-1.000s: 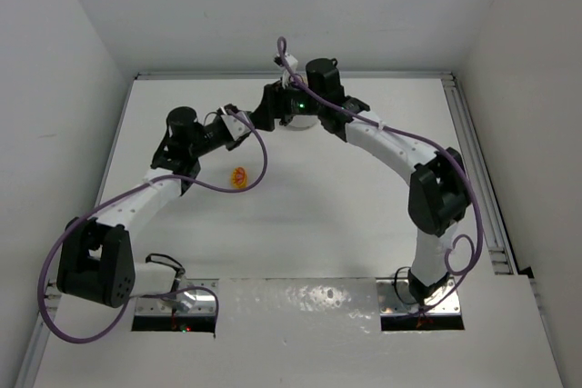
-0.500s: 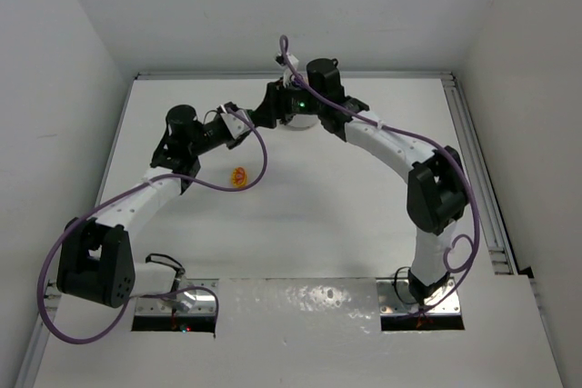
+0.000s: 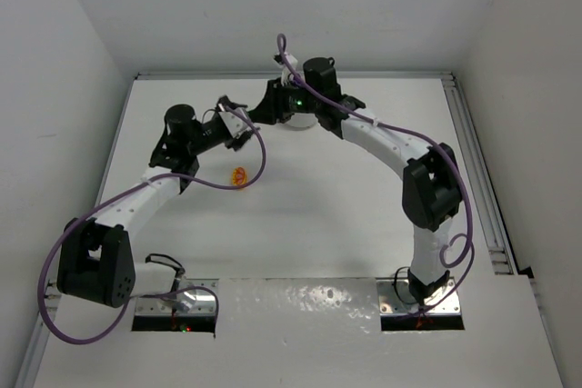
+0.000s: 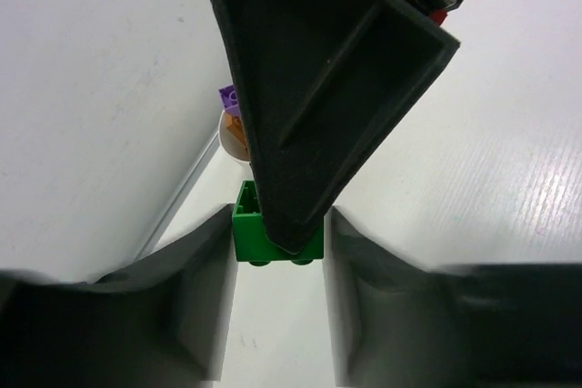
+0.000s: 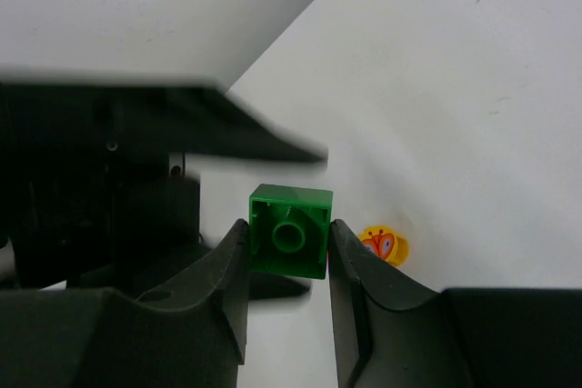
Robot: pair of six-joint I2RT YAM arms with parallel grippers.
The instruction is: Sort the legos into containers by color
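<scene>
Green brick: it is off the table, in the air where the two grippers meet near the back. Its hollow underside faces the right wrist camera.
Right gripper: it is pinching the green brick, with one finger pressed flat against each opposite side.
Left gripper: in its own view the blurred fingers stand close on either side of the same brick, and one black finger of the right gripper lies across the brick's face. From the right wrist, a thin strip of white shows between the left gripper's upper finger and the brick. This gripper is not clamped but just slack around the brick, and opening.
Dish: it sits at the back of the table, mostly covered by the right arm.
Inside the dish: a purple brick and an orange brick show past the left gripper. Which wedge each lies in cannot be made out.
Yellow-and-orange piece: it lies alone on the table, well apart from the dish, under the left arm's forearm line.
Change over the last second: the left gripper has drifted slightly toward the back-left. The right arm's elbow and forearm have shifted a little to the left. The grippers meet at much the same place. The dish and the yellow-and-orange piece have not moved.
</scene>
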